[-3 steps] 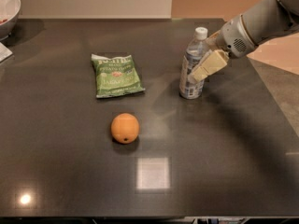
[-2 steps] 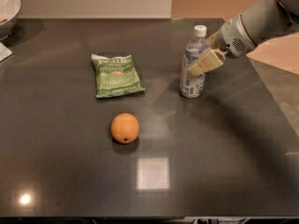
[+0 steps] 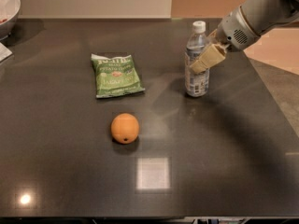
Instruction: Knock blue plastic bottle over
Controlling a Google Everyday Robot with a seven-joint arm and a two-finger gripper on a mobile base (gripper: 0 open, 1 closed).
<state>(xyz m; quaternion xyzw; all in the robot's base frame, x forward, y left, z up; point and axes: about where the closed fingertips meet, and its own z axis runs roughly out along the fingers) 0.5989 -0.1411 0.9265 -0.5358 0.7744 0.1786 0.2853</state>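
The blue plastic bottle [image 3: 196,62] stands upright at the right back of the dark table [image 3: 210,162], with its white cap on top and a printed label. My gripper [image 3: 204,61] reaches in from the upper right on a grey arm [image 3: 254,17]. Its tan tip lies in front of the bottle's right side at mid height and seems to touch it.
A green chip bag [image 3: 116,75] lies flat left of the bottle. An orange [image 3: 124,128] sits in front of the bag, nearer the table's middle. A white bowl [image 3: 7,8] stands at the far left back corner. The table's right edge runs close past the bottle.
My gripper has edged slightly left and up along the bottle's side. The bottle still stands upright but its base has shifted slightly right.
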